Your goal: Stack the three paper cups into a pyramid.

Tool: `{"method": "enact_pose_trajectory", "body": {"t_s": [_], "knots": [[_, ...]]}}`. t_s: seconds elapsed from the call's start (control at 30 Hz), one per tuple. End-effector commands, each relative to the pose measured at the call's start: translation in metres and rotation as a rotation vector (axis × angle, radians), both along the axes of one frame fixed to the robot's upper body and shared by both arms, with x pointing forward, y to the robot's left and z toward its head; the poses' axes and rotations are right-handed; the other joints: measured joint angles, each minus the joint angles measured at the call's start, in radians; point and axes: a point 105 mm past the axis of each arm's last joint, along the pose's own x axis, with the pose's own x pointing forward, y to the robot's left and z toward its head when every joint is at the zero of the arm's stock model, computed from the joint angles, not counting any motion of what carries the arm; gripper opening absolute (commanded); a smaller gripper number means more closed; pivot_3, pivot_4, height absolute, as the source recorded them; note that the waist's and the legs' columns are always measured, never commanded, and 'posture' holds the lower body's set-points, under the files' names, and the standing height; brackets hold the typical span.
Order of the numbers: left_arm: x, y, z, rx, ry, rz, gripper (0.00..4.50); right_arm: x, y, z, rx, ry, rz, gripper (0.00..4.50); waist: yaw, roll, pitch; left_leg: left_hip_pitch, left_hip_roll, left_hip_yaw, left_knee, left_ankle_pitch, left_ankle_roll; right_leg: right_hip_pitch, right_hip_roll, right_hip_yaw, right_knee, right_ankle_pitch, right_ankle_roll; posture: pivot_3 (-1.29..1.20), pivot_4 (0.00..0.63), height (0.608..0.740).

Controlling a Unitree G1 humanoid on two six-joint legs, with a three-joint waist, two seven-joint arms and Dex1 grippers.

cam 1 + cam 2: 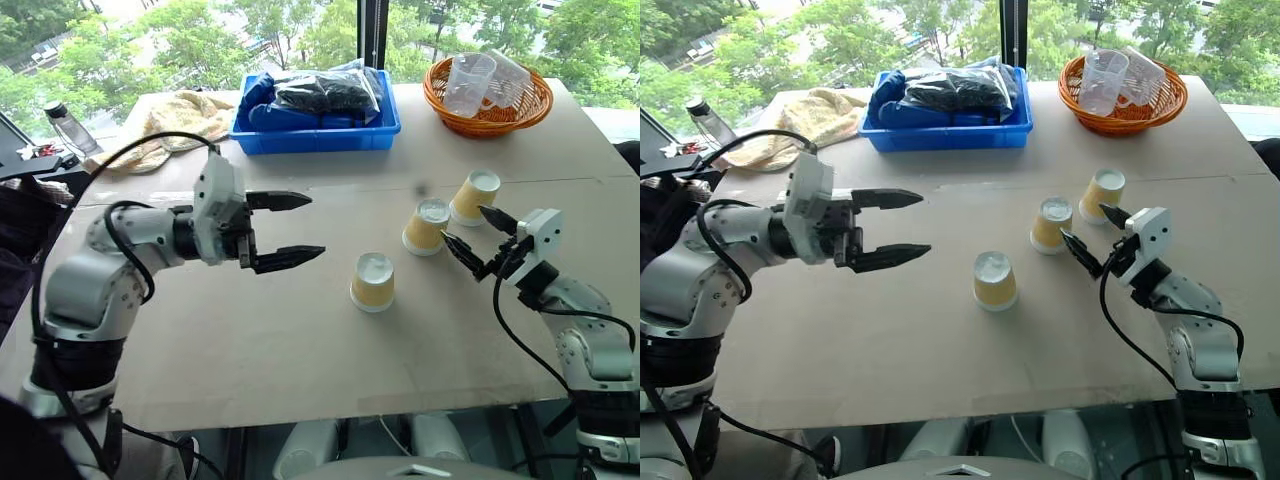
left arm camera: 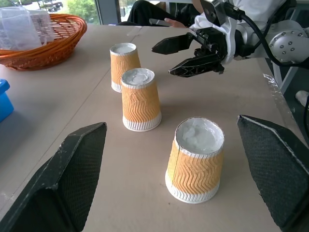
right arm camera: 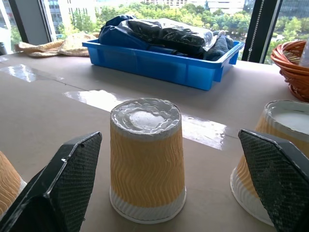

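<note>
Table [image 1: 250,350]: three paper cups [image 1: 373,281] [image 1: 427,227] [image 1: 474,197], upside down, apart, unstacked in a diagonal row. Left gripper [image 1: 285,230] spread wide, empty, above table; right gripper [image 1: 478,235] wide, empty, just beside middle cup. Behind: blue bin [image 1: 316,131], orange basket [image 1: 487,100], cloth [image 1: 180,120], bottle [image 1: 68,127].

The three paper cups all stand upside down on the table, white base on top and white rim on the surface. Each has tan-yellow sides with a wavy ribbed pattern. They are not stacked; they stand apart in a loose line that goes from the near centre toward 1 o'clock. The nearest cup [image 1: 372,281] stands alone near the middle of the table. The middle cup [image 1: 427,227] is at about 1 o'clock from it, well apart. The farthest cup [image 1: 474,197] is at about 2 o'clock from the middle one, just beside it, not touching.
</note>
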Motion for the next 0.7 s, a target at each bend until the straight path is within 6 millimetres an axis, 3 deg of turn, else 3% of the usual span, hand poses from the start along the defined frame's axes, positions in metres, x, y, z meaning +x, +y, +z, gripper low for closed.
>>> {"method": "enact_pose_trajectory", "body": {"t_s": [0.03, 0.3, 0.7], "knots": [[-0.014, 0.001, 0.015, -0.004, -0.021, -0.051, 4.43, 0.010, 0.009, 0.005, 0.007, -0.020, 0.031, 4.50, -0.009, 0.000, 0.000, 0.000, 0.000, 0.000, 0.000, 0.000, 0.000, 0.000, 0.000, 0.000, 0.000, 0.000, 0.000, 0.00, 0.150, 0.740], [-0.027, 0.004, 0.010, 0.004, 0.059, -0.095, 4.43, 0.022, 0.027, 0.008, 0.017, -0.008, 0.101, 4.50, -0.018, 0.001, 0.001, -0.002, 0.000, 0.000, 0.000, 0.000, 0.000, -0.003, 0.000, 0.001, 0.001, 0.000, 0.000, 0.00, 0.150, 0.740], [-0.022, 0.009, 0.013, 0.002, 0.046, -0.080, 4.43, 0.037, 0.050, 0.014, 0.009, 0.031, 0.153, 4.50, -0.019, 0.001, 0.001, -0.002, 0.000, 0.000, 0.000, 0.000, 0.000, -0.003, 0.000, 0.000, 0.001, 0.000, 0.000, 0.00, 0.150, 0.740]]}}
